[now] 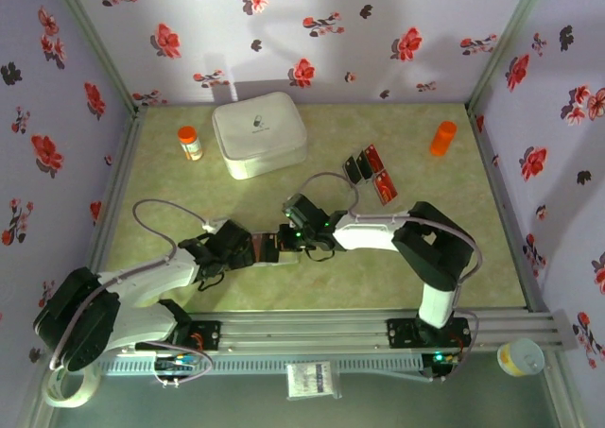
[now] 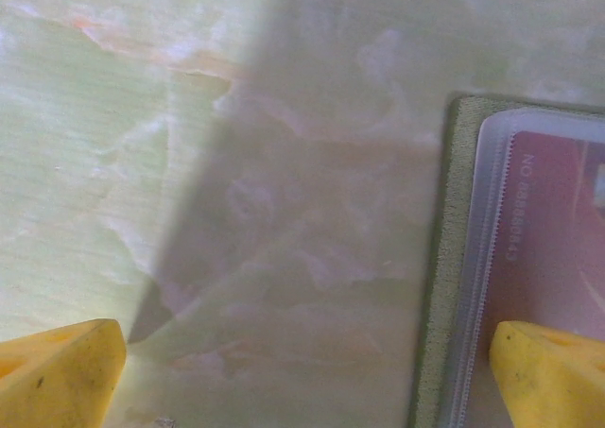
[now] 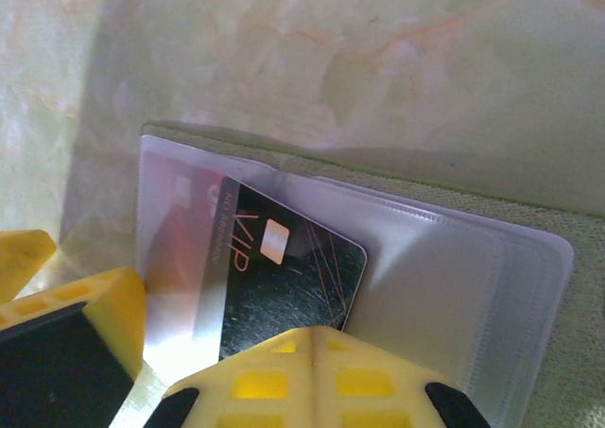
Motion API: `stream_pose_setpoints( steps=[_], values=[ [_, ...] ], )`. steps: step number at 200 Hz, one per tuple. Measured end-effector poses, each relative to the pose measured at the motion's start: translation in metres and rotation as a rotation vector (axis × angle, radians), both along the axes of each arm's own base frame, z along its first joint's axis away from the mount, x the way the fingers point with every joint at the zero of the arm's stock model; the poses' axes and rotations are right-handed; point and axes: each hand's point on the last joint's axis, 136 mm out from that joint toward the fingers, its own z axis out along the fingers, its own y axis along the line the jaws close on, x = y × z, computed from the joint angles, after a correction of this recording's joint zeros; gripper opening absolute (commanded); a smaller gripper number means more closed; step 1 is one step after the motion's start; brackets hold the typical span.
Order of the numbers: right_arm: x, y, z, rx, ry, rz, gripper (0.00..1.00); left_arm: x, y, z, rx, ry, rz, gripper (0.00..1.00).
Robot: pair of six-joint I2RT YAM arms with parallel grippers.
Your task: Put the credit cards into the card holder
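the right claw (image 3: 217,329) was closed tight on the near edge of a black rectangular vip card (image 3: 293,277) with a gold chip. the card lay tilted and partly covered by the clear plastic sleeve (image 3: 444,286) of the open olive-green fabric card holder (image 3: 482,199). a red card (image 3: 175,230) showed through the sleeve beside it. the holder lay on the pale green marbled table (image 1: 170,201) near its front edge, between the two claws. the left claw (image 2: 302,381) stood wide apart and held nothing, with one yellow finger (image 2: 548,376) over the holder's sleeve edge and the other above bare table. further back on the right, loose red and black cards (image 1: 373,175) lay well apart from the holder. a white rounded box (image 1: 257,133), an orange bottle with a white label (image 1: 190,143) and a plain orange bottle (image 1: 442,137) stood behind.
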Motion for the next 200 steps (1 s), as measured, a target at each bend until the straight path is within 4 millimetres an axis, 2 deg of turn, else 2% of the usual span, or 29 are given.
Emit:
stream_pose_setpoints(
  steps=[63,86,123,144,161,181,200],
  values=[
    [0.002,0.034,-0.005,0.006,-0.004,0.041,0.02,-0.001,0.001,0.001,0.001,0.001,0.001,1.00],
    [-0.001,0.040,-0.004,0.012,-0.003,0.054,0.03,-0.002,0.003,0.006,-0.004,-0.008,0.003,1.00],
    [-0.003,0.041,-0.003,0.012,0.000,0.060,0.12,0.001,0.003,0.016,-0.019,-0.027,0.011,1.00],
    [-0.005,0.039,0.004,0.014,-0.001,0.061,0.15,0.005,0.003,0.022,-0.024,-0.041,0.021,1.00],
    [-0.003,0.038,0.020,0.035,-0.017,0.059,0.13,0.007,0.003,0.024,-0.027,-0.044,0.027,1.00],
    [-0.002,0.039,0.036,0.060,-0.041,0.065,0.08,0.008,0.005,0.024,-0.024,-0.043,0.034,1.00],
    [-0.002,0.038,0.038,0.059,-0.046,0.070,0.03,0.008,0.007,0.024,-0.024,-0.042,0.041,1.00]
  ],
)
